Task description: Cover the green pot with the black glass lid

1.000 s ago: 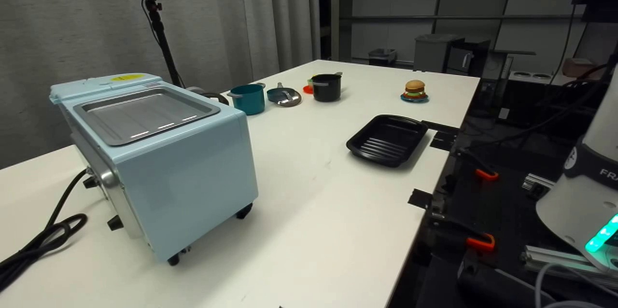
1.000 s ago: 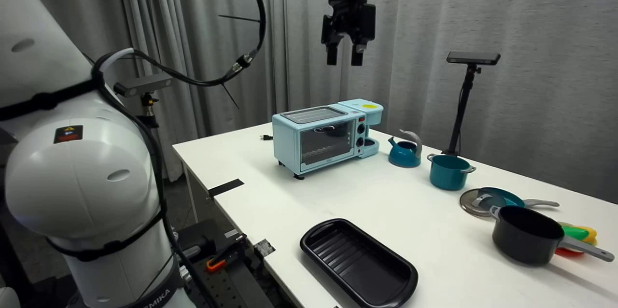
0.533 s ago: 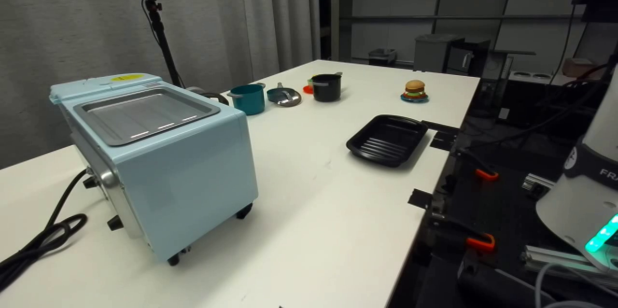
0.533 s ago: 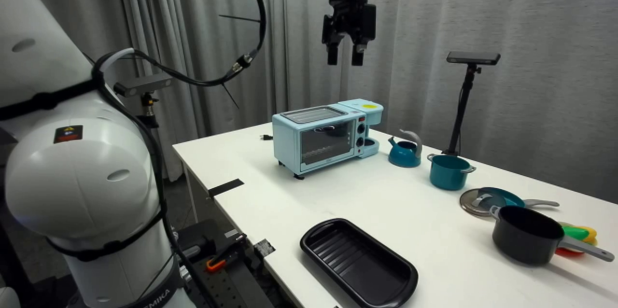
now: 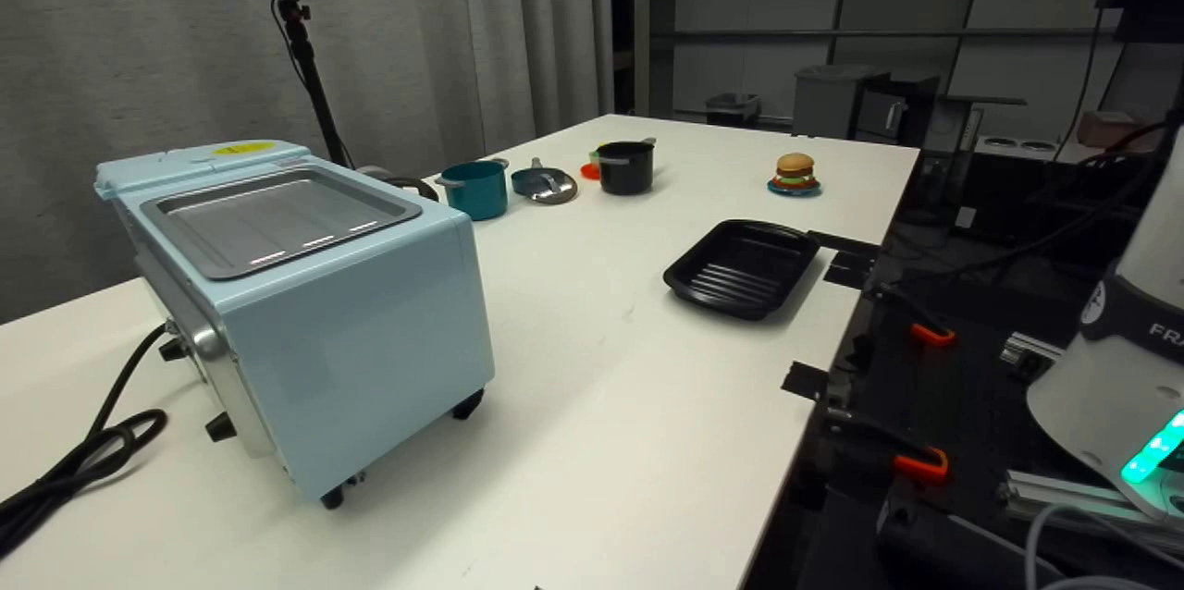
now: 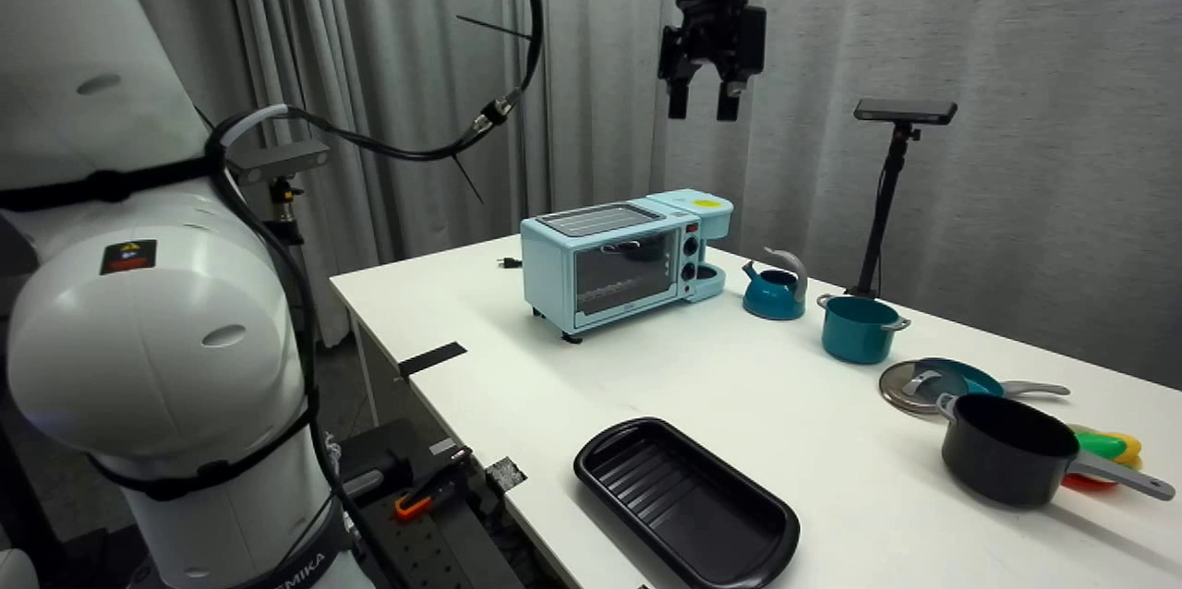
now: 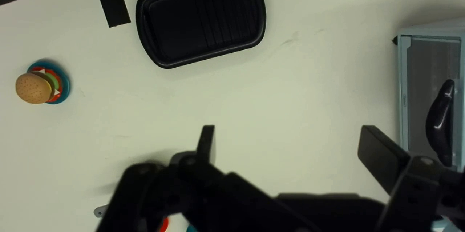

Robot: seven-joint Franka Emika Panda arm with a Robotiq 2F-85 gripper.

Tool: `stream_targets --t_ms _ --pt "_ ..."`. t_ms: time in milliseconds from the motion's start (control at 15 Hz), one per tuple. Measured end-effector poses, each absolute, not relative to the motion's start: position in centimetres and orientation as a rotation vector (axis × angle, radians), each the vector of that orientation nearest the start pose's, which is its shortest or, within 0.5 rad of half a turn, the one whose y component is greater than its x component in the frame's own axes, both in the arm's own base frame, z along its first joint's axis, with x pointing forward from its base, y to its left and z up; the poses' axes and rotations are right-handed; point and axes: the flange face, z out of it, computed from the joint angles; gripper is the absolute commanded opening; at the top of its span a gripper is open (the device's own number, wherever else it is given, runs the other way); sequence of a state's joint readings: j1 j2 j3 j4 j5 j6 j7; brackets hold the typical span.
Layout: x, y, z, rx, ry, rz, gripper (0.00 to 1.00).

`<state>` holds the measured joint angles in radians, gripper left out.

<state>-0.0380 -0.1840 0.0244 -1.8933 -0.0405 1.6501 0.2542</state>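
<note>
- Relative to the earlier frame, the arm is shifting its jaws toward the right edge of an exterior view; the green pot and the black glass lid are staying in position.
- The green pot is standing upright on the white surface, mouth facing up, between the teal kettle and the lid.
- The black glass lid is lying near the pot, handle up, overlapping the teal frying pan.
- The jaws are hanging high above the surface, pointing down and spread wide; the wrist view is showing bare surface between them, so they are gripping nothing.
- The black saucepan is standing next to the pan.
- The pale-blue toaster oven is standing near the kettle, on the side away from the pot.
- The black ridged tray is lying near the surface's edge.
- The toy burger is resting on a small teal plate.
</note>
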Motion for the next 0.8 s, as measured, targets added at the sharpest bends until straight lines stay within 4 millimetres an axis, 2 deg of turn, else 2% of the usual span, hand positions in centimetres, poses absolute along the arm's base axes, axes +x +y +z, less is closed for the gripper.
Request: stream_targets --t_ms 200,467,800 --pt "53.1 -2.6 56.3 -3.158 0.460 0.111 1.00" --pt "57.7 -6.2 54.4 -3.151 0.543 0.079 1.00" --pt "63.2 -10.4 49.8 -3.149 0.634 -0.004 1.00"
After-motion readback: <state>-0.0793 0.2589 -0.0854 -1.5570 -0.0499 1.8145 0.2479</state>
